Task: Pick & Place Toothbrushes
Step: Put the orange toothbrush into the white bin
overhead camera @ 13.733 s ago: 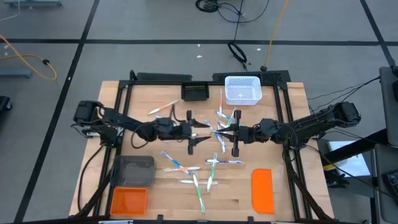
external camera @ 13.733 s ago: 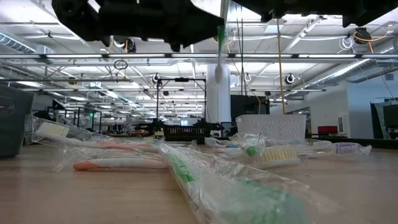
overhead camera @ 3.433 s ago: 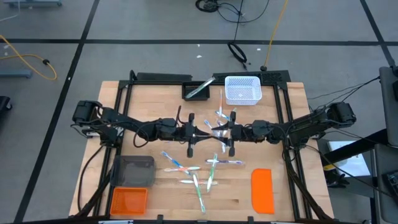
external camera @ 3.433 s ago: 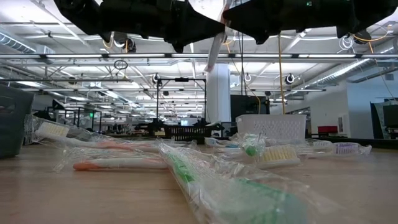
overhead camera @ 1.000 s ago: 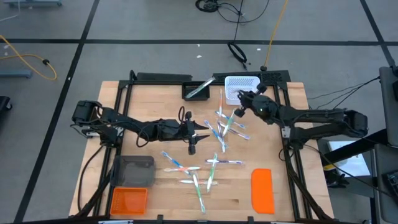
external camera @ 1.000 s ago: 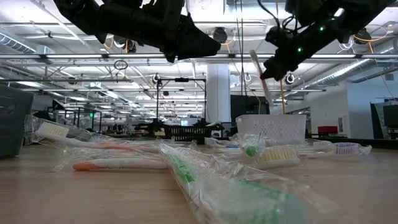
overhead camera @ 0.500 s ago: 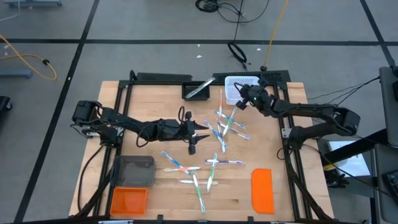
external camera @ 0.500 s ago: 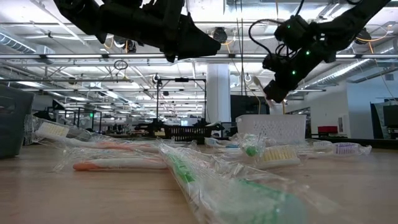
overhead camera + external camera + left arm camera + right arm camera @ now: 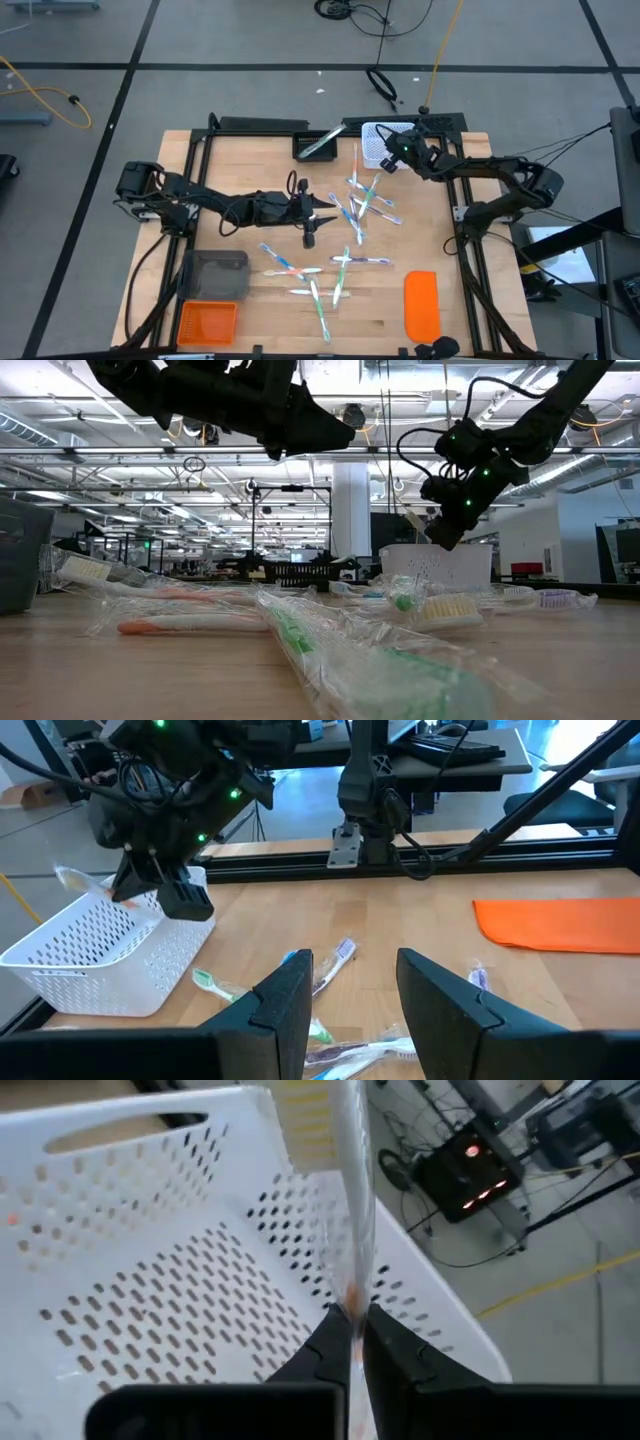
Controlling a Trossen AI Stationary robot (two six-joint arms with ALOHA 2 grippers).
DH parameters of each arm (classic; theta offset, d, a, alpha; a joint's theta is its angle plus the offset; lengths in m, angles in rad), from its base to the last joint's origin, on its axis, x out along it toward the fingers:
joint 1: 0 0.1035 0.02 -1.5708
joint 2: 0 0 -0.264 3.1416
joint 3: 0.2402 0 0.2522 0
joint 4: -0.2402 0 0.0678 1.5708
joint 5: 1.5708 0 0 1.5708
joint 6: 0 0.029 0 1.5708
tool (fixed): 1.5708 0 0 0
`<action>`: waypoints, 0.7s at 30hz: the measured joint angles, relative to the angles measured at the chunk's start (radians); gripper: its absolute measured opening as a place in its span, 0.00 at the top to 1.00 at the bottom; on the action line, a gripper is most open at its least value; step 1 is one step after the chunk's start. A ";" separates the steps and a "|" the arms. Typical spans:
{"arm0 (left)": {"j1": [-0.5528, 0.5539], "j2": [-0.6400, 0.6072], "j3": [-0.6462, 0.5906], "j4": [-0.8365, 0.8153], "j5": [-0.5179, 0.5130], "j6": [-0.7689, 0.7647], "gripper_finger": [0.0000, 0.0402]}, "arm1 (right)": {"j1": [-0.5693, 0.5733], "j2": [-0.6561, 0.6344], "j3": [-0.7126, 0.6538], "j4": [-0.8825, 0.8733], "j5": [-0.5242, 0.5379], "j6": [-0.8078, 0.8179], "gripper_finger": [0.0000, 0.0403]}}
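My right gripper (image 9: 387, 154) (image 9: 350, 1325) hangs over the white perforated basket (image 9: 372, 133) (image 9: 150, 1280) at the table's far edge, shut on a toothbrush in a clear wrapper (image 9: 345, 1200). My left gripper (image 9: 322, 207) (image 9: 355, 1000) hovers open above the table's middle, touching nothing. Several wrapped toothbrushes (image 9: 362, 200) (image 9: 320, 275) lie flat and scattered on the wood. One more toothbrush (image 9: 322, 142) leans on the rim of the black basket (image 9: 314, 150). My right gripper pinches the wrapped toothbrush between its two fingers at the handle (image 9: 350, 1305). The brush runs on past the fingertips, with its bristle head (image 9: 300, 1110) farthest out. It is lifted clear, above the inside of the white basket.
A grey bin (image 9: 215, 273) and an orange bin (image 9: 207, 321) stand at the near left. A flat orange lid (image 9: 422, 305) lies at the near right. A dark frame (image 9: 455, 215) borders the work area. Bare wood shows between the lid and the scattered brushes.
My right gripper has carried the toothbrush toward the table's far edge and a little right, from beside the scattered brushes to over the white basket. It has dropped lower and the brush's head now tips upward. My left gripper has kept still.
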 joint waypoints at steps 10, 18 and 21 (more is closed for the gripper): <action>0.001 0.000 0.000 0.000 0.000 0.000 0.63 | -0.026 0.013 0.000 -0.001 0.006 -0.003 0.89; 0.001 0.000 0.000 0.000 0.000 0.000 0.63 | -0.026 0.013 0.000 -0.001 0.006 -0.004 0.85; 0.001 0.000 0.000 0.000 0.000 0.000 0.63 | -0.026 0.013 0.000 -0.001 0.007 -0.005 0.83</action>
